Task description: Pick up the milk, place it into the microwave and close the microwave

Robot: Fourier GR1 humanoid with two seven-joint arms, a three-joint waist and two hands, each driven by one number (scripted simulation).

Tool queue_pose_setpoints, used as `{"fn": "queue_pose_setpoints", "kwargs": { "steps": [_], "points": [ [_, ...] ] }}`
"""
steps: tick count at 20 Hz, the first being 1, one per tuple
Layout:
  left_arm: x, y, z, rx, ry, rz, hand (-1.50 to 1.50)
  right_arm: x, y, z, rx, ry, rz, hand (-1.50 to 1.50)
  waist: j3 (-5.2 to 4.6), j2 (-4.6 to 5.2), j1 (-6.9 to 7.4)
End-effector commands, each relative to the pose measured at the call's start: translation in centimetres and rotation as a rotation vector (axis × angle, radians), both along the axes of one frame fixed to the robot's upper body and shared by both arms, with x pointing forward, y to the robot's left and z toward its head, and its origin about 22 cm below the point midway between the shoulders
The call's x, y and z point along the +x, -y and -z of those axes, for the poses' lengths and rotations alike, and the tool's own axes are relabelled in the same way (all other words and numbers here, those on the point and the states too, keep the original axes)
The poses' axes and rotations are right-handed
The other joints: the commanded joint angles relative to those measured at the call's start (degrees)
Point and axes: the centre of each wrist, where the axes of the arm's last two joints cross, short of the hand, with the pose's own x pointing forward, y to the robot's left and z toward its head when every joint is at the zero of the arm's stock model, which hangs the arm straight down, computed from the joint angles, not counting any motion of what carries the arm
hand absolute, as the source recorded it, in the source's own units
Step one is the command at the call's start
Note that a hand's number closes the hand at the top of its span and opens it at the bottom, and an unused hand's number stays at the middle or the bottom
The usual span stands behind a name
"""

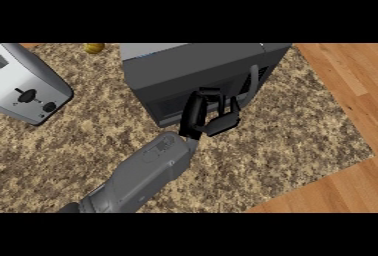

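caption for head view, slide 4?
Hand at the closed microwave's front on the speckled counter; toaster at left.

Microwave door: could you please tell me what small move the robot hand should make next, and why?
Probably a short push forward on the microwave front. The robot hand holds nothing and its relaxed fingers rest at the door face. No milk shows on the counter, so it is likely already inside.
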Motion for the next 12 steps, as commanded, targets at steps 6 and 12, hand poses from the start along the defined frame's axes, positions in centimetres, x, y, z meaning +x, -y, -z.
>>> {"fn": "queue_pose_setpoints", "kwargs": {
  "steps": [6,12],
  "points": [
    [2.2,0.0,-1.7,-0.017,0.048,-0.029,1.5,0.8,1.4,-2.3,-0.018,0.039,0.028,-1.5,-0.03,0.72,-0.4],
    [2.3,0.1,-1.8,-0.028,0.06,-0.029,1.5,1.0,2.4,-3.1,-0.034,0.035,0.035,-1.5,0.11,0.62,-0.63]
  ]
}}
